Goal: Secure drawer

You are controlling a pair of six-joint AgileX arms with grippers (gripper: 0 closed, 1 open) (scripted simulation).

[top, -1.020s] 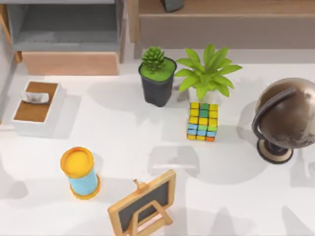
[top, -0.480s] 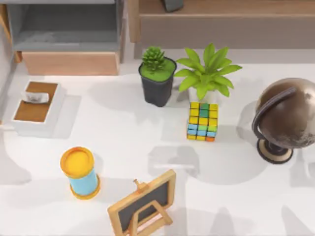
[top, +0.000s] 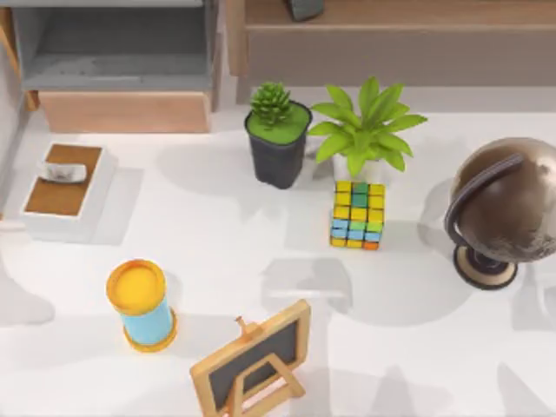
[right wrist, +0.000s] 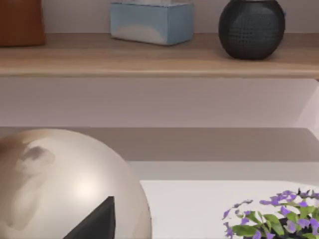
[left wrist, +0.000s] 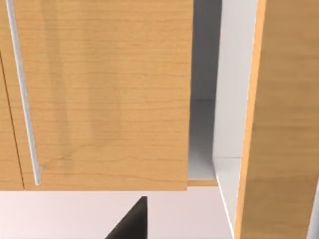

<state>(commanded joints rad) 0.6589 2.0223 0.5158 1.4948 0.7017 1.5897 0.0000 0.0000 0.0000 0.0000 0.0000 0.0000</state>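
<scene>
In the left wrist view, a dark wedge at the lower edge is taken to be part of the left end effector (left wrist: 130, 225); whether its fingers are apart or together cannot be told. Just beyond it, a light wooden cabinet door (left wrist: 99, 94) with a slim metal bar handle (left wrist: 22, 99) is seen close up, with a pale gap beside it. In the right wrist view, a similar dark wedge marks the right end effector (right wrist: 94, 221), its finger state likewise impossible to tell, set close against the bronze globe (right wrist: 60, 184).

The open drawer, with a wooden front and a white side, is seen in the left wrist view; in the top view, a grey shelf compartment is found at the far left corner of the surface (top: 217, 234), above a tan base board. A small white box with a brown top (top: 65, 187) sits just in front of it. A dark pot holding a succulent (top: 278, 139), a leafy plant (top: 365, 130), a colour cube (top: 358, 215), a yellow-lidded blue canister (top: 141, 304) and a small chalkboard easel (top: 254, 360) are spread over the surface.

The drawer is judged still open. To close it well, the left end effector is best brought square to the middle of the front board and pressed steadily straight inward so the drawer is not skewed.
</scene>
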